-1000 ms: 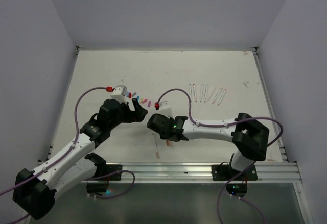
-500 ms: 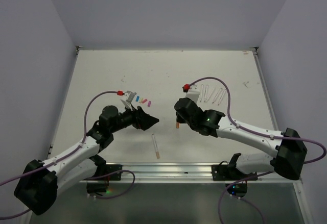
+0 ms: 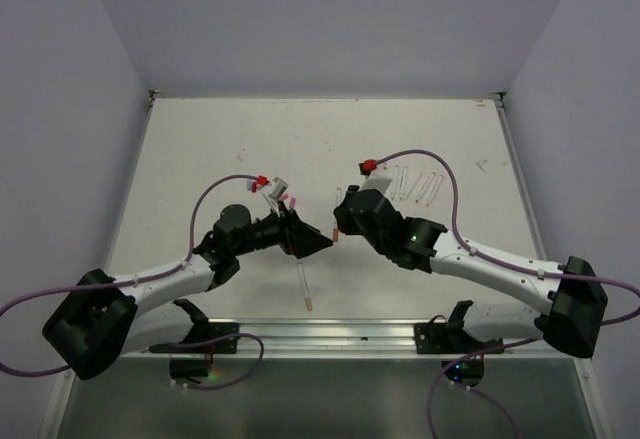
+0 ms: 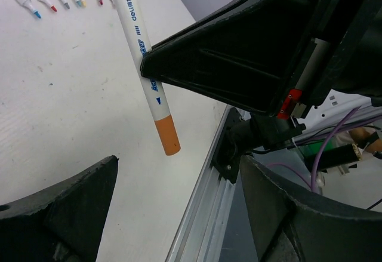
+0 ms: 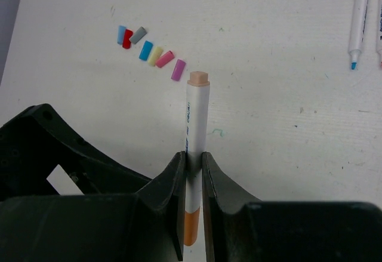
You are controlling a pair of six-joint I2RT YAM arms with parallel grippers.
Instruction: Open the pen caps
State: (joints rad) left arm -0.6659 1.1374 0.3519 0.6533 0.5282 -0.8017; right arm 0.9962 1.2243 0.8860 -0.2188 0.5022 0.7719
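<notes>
Over the middle of the table (image 3: 200, 149), seen from above, the left gripper (image 3: 322, 245) and the right gripper (image 3: 342, 227) are almost meeting. The orange cap and a bit of the white barrel of the held pen (image 3: 340, 236) are showing between them, and the fingers are looking too small to read. A spare pen (image 3: 304, 287) is lying nearer the bases, a row of pens (image 3: 415, 184) is lying further back, and the loose caps (image 3: 291, 201) are mostly hiding behind the left arm (image 3: 170, 277).

On the left wrist camera, the left gripper's fingers (image 4: 65, 214) are standing wide apart, holding nothing. The held pen is hanging ahead, its orange cap (image 4: 168, 135) pointing down and its top getting cut off.

On the right wrist camera, the right gripper's fingers (image 5: 176, 184) are squeezing the white barrel, with the orange cap peeking out below
</notes>
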